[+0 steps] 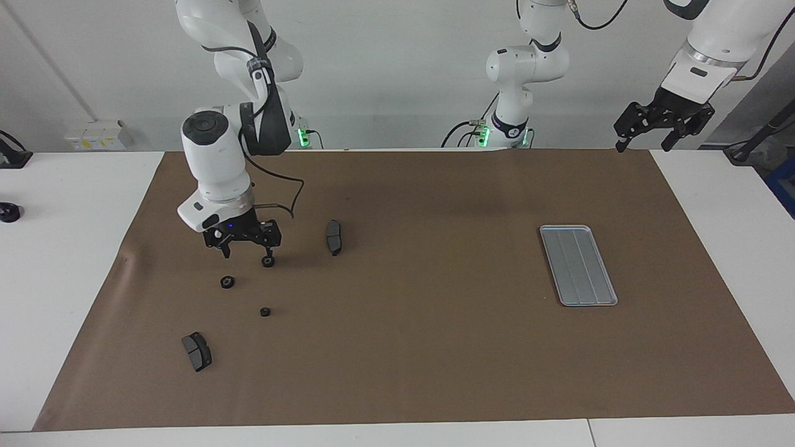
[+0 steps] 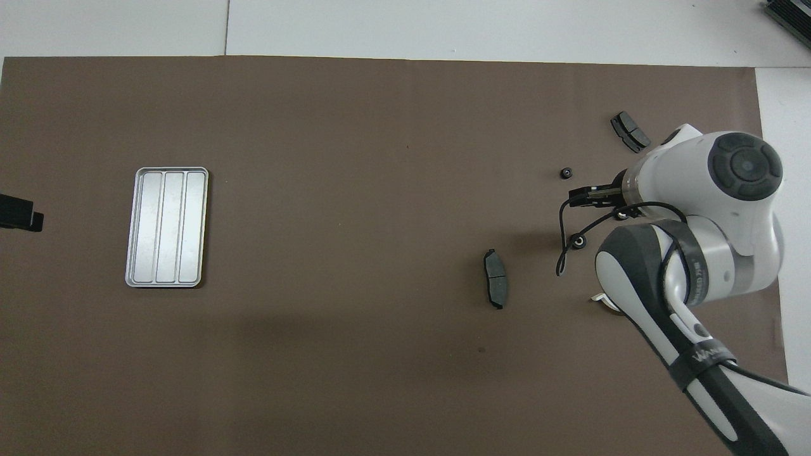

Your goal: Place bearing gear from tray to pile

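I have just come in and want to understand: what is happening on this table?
The right gripper hangs well above the pile's end of the mat, fingers open, with a small gear on the mat below; they do not touch. A second gear, a third gear, a near pad and a far pad lie around it. The tray, toward the left arm's end, has no gear on it. The left gripper waits open in the air at that end.

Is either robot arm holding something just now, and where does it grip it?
Neither. The right end effector is open over a small gear on the mat; the left end effector waits, open and empty.
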Controlling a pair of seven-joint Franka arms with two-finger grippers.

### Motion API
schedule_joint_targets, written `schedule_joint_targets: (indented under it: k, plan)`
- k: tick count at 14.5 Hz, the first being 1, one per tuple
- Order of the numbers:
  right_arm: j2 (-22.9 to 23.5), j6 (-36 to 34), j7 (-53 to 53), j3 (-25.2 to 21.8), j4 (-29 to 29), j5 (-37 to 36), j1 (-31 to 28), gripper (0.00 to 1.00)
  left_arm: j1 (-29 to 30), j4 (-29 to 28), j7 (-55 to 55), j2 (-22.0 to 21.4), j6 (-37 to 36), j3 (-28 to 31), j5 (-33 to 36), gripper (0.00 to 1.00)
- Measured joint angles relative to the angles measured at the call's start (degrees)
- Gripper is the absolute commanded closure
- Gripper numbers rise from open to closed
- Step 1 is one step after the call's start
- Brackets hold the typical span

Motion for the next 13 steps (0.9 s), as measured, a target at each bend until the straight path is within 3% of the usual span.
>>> schedule_joint_targets:
  k: [7,10,13]
  plan:
    - [-7.2,-19.0,0.1,-0.3,10.9,3.2,-3.8,0.0,-0.1,0.0,0.0,0.0,0.1,1.1,-0.7,0.0]
    - [-8.0,-26.5,0.0,-0.4,16.1,3.3,-4.8,0.0,-1.0,0.0,0.1,0.0,0.1,1.0,0.7,0.0]
    - [-8.0,-29.7,-0.5,-0.5,16.6,3.7,-5.8,0.0,-2.1,0.0,0.1,0.0,0.1,1.0,1.2,0.0]
